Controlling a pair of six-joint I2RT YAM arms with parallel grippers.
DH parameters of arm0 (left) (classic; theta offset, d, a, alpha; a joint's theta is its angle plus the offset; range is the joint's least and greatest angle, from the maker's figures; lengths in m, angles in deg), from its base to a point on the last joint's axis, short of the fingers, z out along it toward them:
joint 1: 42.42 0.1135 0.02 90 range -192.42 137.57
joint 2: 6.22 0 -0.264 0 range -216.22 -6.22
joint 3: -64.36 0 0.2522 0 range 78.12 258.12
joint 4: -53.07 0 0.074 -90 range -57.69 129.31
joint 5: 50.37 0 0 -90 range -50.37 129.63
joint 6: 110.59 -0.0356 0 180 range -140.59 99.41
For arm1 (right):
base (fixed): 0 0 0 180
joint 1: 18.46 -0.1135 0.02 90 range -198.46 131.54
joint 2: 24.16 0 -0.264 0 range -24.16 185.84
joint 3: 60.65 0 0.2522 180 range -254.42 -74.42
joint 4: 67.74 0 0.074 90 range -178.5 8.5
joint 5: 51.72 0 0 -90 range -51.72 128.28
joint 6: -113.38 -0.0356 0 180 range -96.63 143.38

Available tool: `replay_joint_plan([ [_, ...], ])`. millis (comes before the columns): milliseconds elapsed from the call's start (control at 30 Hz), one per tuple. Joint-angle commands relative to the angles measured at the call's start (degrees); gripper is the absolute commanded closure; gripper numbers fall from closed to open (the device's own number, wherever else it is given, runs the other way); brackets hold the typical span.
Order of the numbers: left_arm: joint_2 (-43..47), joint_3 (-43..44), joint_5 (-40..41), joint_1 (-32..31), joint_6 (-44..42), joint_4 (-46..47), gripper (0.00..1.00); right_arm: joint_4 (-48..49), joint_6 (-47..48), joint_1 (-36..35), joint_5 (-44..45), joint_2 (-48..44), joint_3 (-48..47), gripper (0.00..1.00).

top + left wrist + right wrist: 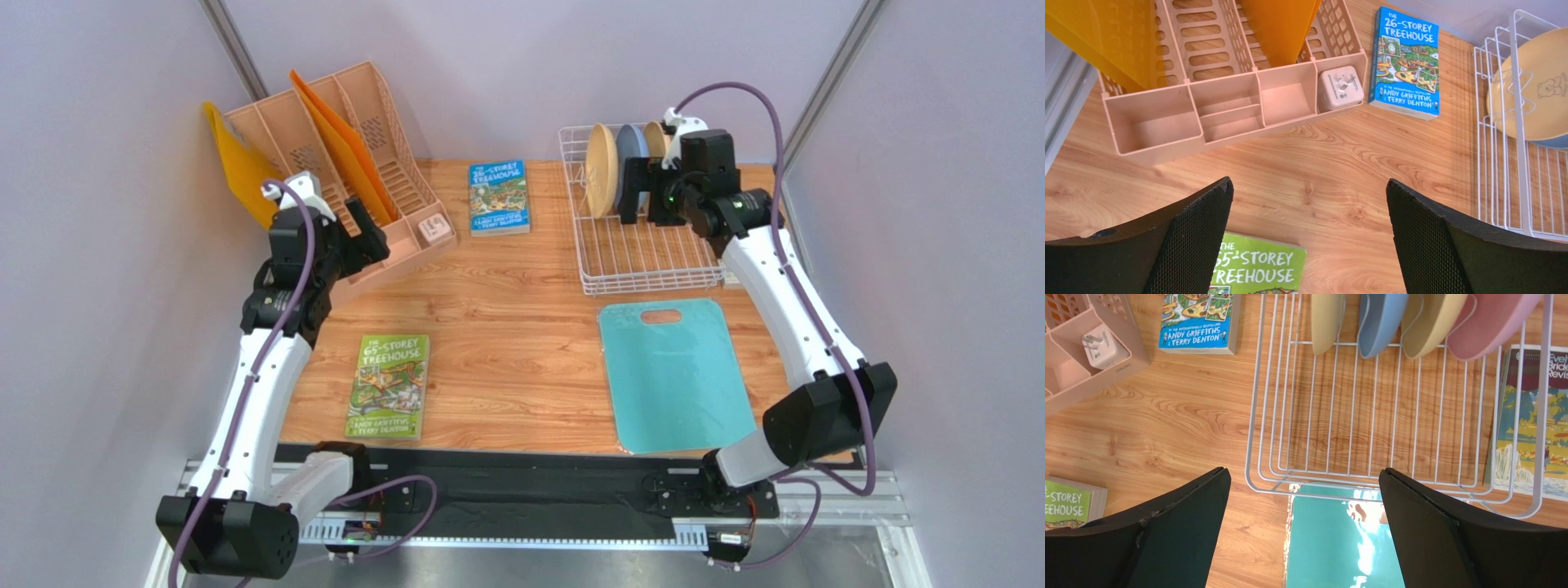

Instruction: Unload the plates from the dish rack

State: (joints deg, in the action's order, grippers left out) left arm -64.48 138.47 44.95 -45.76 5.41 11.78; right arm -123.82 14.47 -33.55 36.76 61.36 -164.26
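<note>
Hovering above the dish rack [646, 260], right gripper [1304, 474] open, empty.
Four plates [1379, 321] stand at its far end, cutting board [675, 374] just nearer; left gripper [1309, 184] open beside the organizer [368, 159].

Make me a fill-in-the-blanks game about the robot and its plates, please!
1. The dish rack holds ____ plates.
2. Between the two cream-yellow plates stands the ____ one.
3. The left hand and the right hand are both wide ____, holding nothing.
4. The blue book has a title that starts with the number ____.

Missing words: four; blue; open; 26.
</note>
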Motion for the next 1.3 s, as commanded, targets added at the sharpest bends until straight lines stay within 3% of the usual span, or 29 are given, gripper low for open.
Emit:
replay_joint_plan([
  [0, 0.16, 1.87, -0.12, 0.26, -1.91, 0.98, 0.01, -0.65, 3.89, -4.75, 7.31, 2.99, -6.66, 0.00],
  [33, 0.16, 1.78, -0.75, 0.26, -2.00, 1.51, 0.01, -0.57, 4.16, -5.73, 13.24, 3.77, -7.71, 0.00],
  [133, -0.63, 1.17, -2.85, 0.26, -2.88, 2.12, 0.01, 0.40, 6.09, -8.81, 20.21, 7.11, -12.01, 0.00],
  [333, -1.85, -2.17, -4.88, 0.26, -1.83, 5.73, 0.01, -1.35, 8.47, -11.71, 28.82, 17.39, -25.10, 0.02],
  [500, -4.14, -4.02, -6.81, 0.26, 0.28, 8.71, 0.01, 0.58, 10.56, -12.07, 33.24, 25.30, -30.47, 0.18],
  [633, -5.98, -5.25, -7.34, 0.26, 0.46, 9.77, 0.00, 1.97, 12.95, -11.89, 36.76, 31.81, -36.35, 0.23],
  [667, -6.60, -5.60, -7.43, 0.26, 0.46, 10.56, 0.01, 2.77, 13.38, -11.80, 36.68, 33.65, -36.72, 0.33],
  [733, -7.39, -6.13, -7.87, 0.26, 0.37, 11.26, 0.01, 4.52, 14.35, -11.72, 36.67, 36.02, -37.94, 0.43],
  [1067, -7.92, -7.10, -8.75, 0.26, -2.27, 13.64, 0.01, 5.59, 15.41, -10.40, 39.05, 43.94, -44.18, 0.41],
  [1267, -7.66, -7.80, -9.36, 0.26, -2.71, 14.96, 0.02, 6.90, 15.94, -9.26, 39.40, 46.41, -45.07, 0.46],
])
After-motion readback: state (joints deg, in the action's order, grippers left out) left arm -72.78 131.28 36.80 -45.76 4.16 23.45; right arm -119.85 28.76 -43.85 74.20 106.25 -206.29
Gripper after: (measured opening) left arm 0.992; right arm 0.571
